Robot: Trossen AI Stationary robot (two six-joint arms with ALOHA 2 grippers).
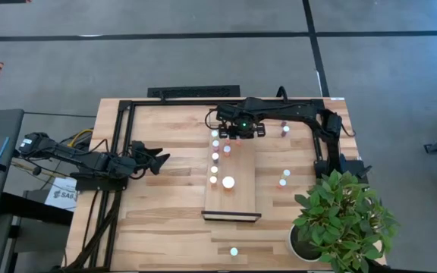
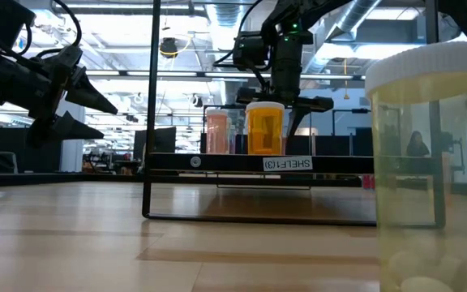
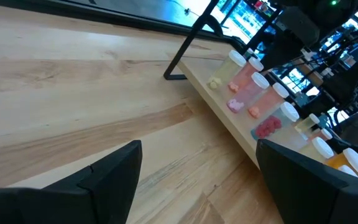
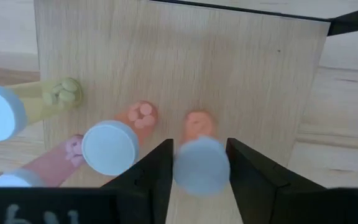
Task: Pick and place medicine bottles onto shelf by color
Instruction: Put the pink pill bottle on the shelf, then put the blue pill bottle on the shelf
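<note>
Right wrist view shows my right gripper (image 4: 197, 163) over the far end of the shelf (image 4: 253, 74), its jaws straddling an orange bottle (image 4: 199, 158) that stands on the board beside a row of pinkish and yellowish bottles (image 4: 107, 146); the jaws look to be just parting, though I cannot tell if they have let go. To finish this placement well, I'd open fully, then lift straight up so neither jaw tips it. My left gripper (image 1: 152, 159) waits with jaws open over the desk (image 1: 165, 220), where 5 bottles (image 1: 283, 182) remain.
</note>
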